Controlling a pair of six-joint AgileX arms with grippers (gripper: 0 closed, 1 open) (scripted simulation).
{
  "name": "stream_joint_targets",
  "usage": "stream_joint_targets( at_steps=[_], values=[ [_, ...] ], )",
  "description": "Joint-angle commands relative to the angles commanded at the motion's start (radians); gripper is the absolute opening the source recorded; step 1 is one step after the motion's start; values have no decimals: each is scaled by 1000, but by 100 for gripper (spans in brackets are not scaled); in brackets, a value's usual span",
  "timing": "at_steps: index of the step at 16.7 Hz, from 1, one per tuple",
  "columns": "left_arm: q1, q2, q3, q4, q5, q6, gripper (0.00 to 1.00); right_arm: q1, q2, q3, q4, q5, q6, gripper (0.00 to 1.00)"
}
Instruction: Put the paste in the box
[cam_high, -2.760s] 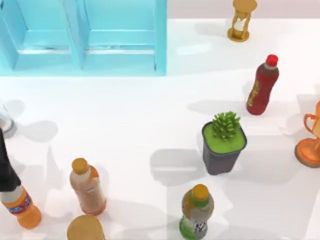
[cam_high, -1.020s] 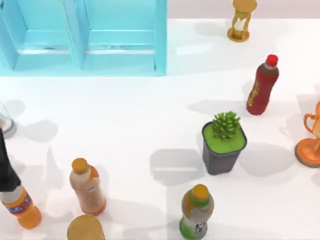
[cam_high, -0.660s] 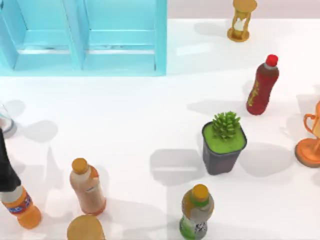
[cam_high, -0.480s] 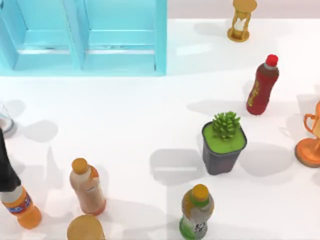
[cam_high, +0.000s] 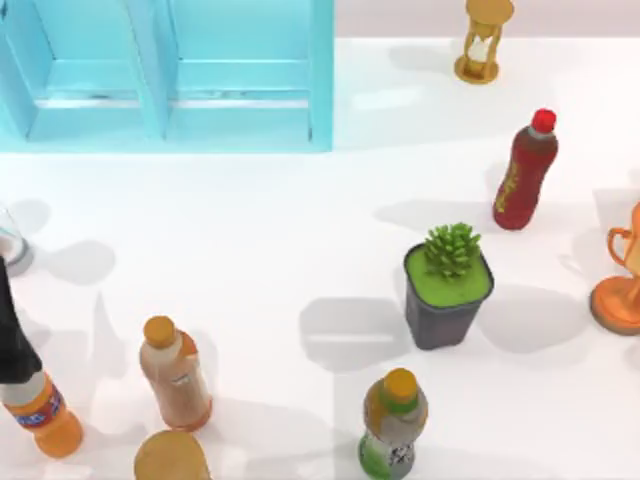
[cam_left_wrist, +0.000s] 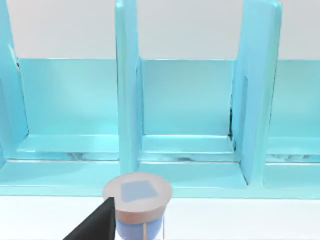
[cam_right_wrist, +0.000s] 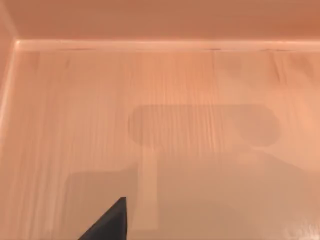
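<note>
Light-blue walls of the box (cam_left_wrist: 127, 90) face the left end effector (cam_left_wrist: 95, 227), with a tan-topped blue object (cam_left_wrist: 137, 197) just before them. The right end effector (cam_right_wrist: 107, 225) hangs over pale wood planks (cam_right_wrist: 200, 100). Released or clenched, I cannot tell for either. From above, the box sits at the desk's (cam_high: 250, 220) upper left; where the paste lies I cannot tell.

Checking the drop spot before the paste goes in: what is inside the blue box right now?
Both compartments of the box show bare blue floor on either side of the divider; nothing lies there. Its far part is cut off by the top view's edge.
</note>
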Motion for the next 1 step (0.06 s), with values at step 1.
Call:
stream_joint_targets(
  at_steps=[1],
  values=[
    [0,0,0,0,0,0,100,0,0,0,0,0,0,100]
  ],
)
